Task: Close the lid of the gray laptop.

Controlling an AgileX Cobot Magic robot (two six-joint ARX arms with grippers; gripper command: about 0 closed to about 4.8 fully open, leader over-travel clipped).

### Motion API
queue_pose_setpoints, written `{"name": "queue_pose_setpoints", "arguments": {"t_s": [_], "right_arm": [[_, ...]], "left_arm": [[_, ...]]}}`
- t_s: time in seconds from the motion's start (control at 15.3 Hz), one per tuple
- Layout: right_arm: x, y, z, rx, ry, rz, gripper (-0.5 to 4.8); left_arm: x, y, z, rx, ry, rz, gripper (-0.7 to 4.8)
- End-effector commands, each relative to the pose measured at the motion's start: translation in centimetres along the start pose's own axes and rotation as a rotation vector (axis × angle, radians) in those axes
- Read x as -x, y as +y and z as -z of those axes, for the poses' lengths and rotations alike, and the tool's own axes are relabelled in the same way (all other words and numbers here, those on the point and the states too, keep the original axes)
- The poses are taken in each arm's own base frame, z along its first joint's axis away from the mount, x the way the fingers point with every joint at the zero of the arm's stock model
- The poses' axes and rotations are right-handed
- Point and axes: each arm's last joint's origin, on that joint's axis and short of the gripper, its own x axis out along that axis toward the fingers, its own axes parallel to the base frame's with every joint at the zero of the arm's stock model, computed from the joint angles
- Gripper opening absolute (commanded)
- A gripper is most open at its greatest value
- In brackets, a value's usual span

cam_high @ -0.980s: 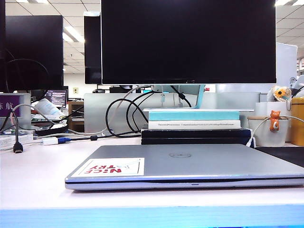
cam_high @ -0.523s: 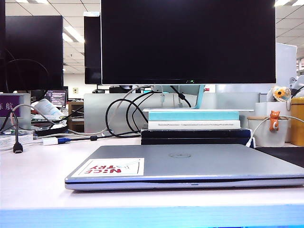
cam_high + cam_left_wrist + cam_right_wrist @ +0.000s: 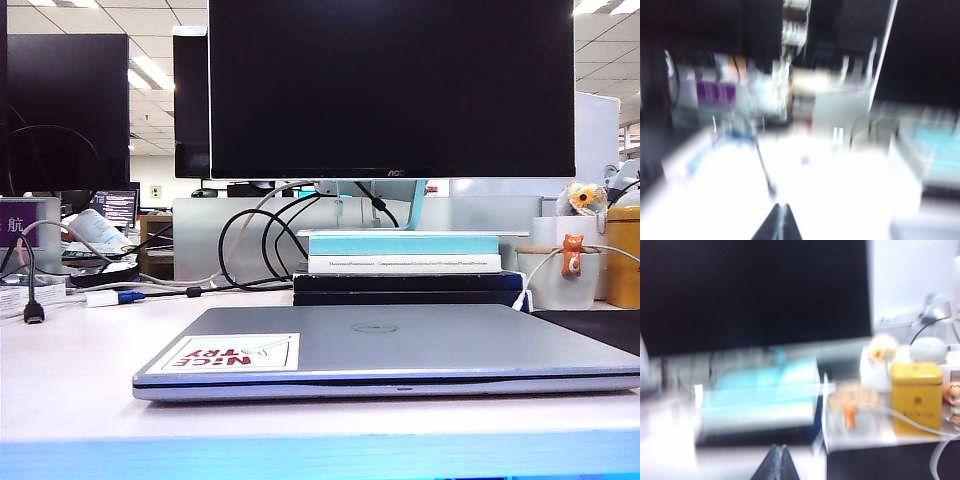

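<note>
The slim silver-gray laptop [image 3: 390,352] lies on the white bench [image 3: 70,380], its stickered lid [image 3: 400,338] down flat. Left end effector [image 3: 776,222] and right end effector [image 3: 776,462] hang clear of it, fingertips together, holding nothing. Behind sit stacked books [image 3: 405,265].

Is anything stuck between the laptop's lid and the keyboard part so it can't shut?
Nothing visible is. In the exterior view the lid already lies flat on the gray laptop, with only a thin dark seam along the front edge. The left gripper and right gripper show only as closed tips in blurred wrist views, off the laptop.
</note>
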Motion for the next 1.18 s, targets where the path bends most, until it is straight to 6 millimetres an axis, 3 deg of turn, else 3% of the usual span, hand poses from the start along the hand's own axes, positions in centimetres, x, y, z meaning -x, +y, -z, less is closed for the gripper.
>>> {"name": "queue_pose_setpoints", "arguments": {"t_s": [0.07, 0.2, 0.33, 0.59, 0.91, 1.18], "right_arm": [[-0.6, -0.6, 1.6, -0.087, -0.058, 0.008, -0.02], [-0.9, -1.2, 4.0, -0.110, 0.011, 0.023, -0.01], [-1.1, -1.7, 5.7, -0.101, 0.045, 0.043, -0.01], [-1.1, -2.3, 7.5, -0.006, 0.109, 0.101, -0.01], [-1.1, -2.4, 7.6, 0.020, 0.122, 0.120, -0.02], [-1.0, -2.5, 8.0, 0.013, 0.165, 0.128, -0.02]], "left_arm": [[-1.5, -0.7, 3.8, -0.012, 0.035, 0.050, -0.05], [-2.4, -1.1, 6.5, -0.052, 0.028, 0.093, -0.06], [-2.6, -1.1, 7.8, -0.084, 0.041, 0.090, -0.06], [-3.1, -0.3, 7.6, -0.129, -0.021, 0.069, -0.06], [-3.6, 2.4, 8.0, -0.049, -0.019, -0.016, -0.06], [-3.5, 3.2, 8.0, -0.013, -0.022, -0.048, -0.05]]}}
